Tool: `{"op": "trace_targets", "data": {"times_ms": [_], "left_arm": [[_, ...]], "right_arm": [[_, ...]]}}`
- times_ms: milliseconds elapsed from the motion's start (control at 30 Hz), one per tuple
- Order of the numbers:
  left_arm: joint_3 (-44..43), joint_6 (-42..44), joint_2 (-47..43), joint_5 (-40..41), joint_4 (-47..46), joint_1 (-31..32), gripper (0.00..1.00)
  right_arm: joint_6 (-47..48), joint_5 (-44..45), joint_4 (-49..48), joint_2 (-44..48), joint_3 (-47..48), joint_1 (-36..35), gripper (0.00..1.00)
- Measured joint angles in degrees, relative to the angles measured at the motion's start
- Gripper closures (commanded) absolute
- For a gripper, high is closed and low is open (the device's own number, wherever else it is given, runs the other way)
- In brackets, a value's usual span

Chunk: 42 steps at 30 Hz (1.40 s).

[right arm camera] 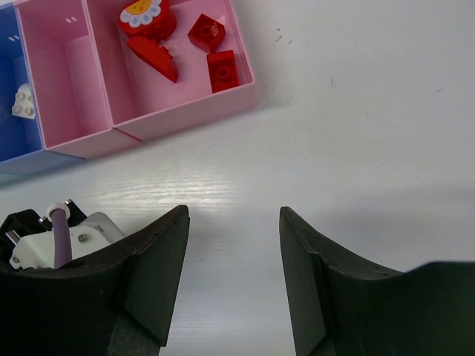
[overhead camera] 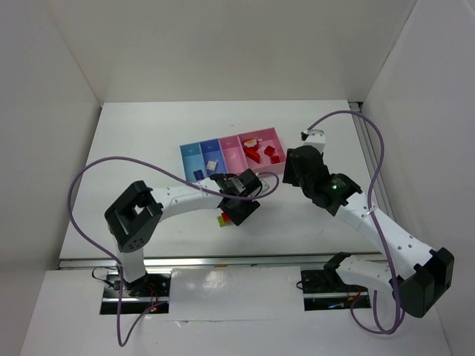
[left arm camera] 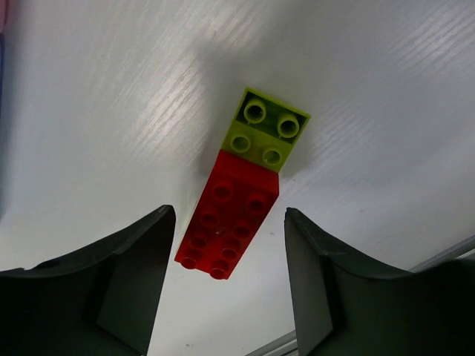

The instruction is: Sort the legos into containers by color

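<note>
A long red lego (left arm camera: 230,222) lies flat on the white table, end to end with a lime green lego (left arm camera: 266,127). My left gripper (left arm camera: 228,222) is open, one finger on each side of the red lego's near end, with a gap on both sides. From above, the red lego (overhead camera: 225,219) peeks out beside that gripper (overhead camera: 239,206). The containers (overhead camera: 194,147) stand just beyond. My right gripper (right arm camera: 234,215) is open and empty over bare table, near the wider pink tray (right arm camera: 185,119).
The wider pink tray holds several red pieces (right arm camera: 223,70), one with a flower face (right arm camera: 145,18). A beige brick (right arm camera: 22,104) lies in the darker blue tray, and a dark blue brick (overhead camera: 198,175) in the light blue one. The narrow pink tray (right arm camera: 67,81) looks empty.
</note>
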State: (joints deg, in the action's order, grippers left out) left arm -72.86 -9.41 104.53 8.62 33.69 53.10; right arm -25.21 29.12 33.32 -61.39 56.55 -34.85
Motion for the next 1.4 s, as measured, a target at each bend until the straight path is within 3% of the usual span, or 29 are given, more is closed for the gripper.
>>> {"op": "trace_targets", "data": {"times_ms": [100, 133, 233, 333, 367, 433, 500, 633, 733, 933, 1033, 1167, 1400], "left_arm": [[0.02, 0.02, 0.00, 0.96, 0.33, -0.02, 0.34], [0.04, 0.02, 0.00, 1.29, 0.42, -0.02, 0.46], [0.70, -0.11, -0.02, 1.42, -0.13, 0.00, 0.47], [1.92, -0.70, -0.22, 1.25, -1.25, 0.00, 0.68], [2.14, -1.18, -0.37, 1.20, -1.44, -0.02, 0.81], [2.14, -1.36, -0.42, 1.31, -1.53, -0.02, 0.85], [2.14, -1.46, -0.48, 1.49, -1.51, 0.00, 1.00], [2.14, -1.62, -1.53, 0.90, -0.61, -0.02, 1.00], [2.56, -1.49, -6.19, -3.87, -0.90, -0.74, 1.00], [6.32, -1.51, -25.49, -21.03, -6.32, -8.46, 1.00], [7.19, -2.03, -30.45, -32.50, -10.78, -15.78, 1.00], [8.59, -4.81, -30.49, -47.71, -16.39, -22.71, 1.00], [10.40, -11.19, -27.65, -64.94, -25.75, -25.79, 1.00]], "right_arm": [[-0.09, -0.22, 0.00, -0.04, 0.00, 0.00, 0.41], [-0.09, -0.37, 0.00, -0.04, 0.02, 0.00, 0.41], [-0.17, -0.57, 0.22, -0.04, 0.24, 0.00, 0.41], [-0.31, -0.70, 0.46, -0.04, 1.05, 0.00, 0.41], [-0.31, -0.74, 0.42, -0.04, 1.22, 0.00, 0.41], [-0.44, -0.83, 0.52, 0.00, 1.25, 0.00, 0.41], [-0.46, -0.87, 0.57, 0.00, 1.25, 0.00, 0.41], [-0.46, -2.78, 0.48, 0.00, 1.22, 0.44, 0.41], [-0.37, -7.56, -1.20, 0.72, 0.39, 2.43, 0.39], [1.16, -25.90, -7.54, 7.48, -5.68, 9.81, 0.05], [2.49, -37.42, -11.21, 10.32, -6.51, 13.44, 0.05], [2.99, -53.86, -18.69, 11.98, -6.60, 16.68, 0.05], [2.21, -78.16, -28.87, 5.66, -5.97, 16.92, 0.00]]}}
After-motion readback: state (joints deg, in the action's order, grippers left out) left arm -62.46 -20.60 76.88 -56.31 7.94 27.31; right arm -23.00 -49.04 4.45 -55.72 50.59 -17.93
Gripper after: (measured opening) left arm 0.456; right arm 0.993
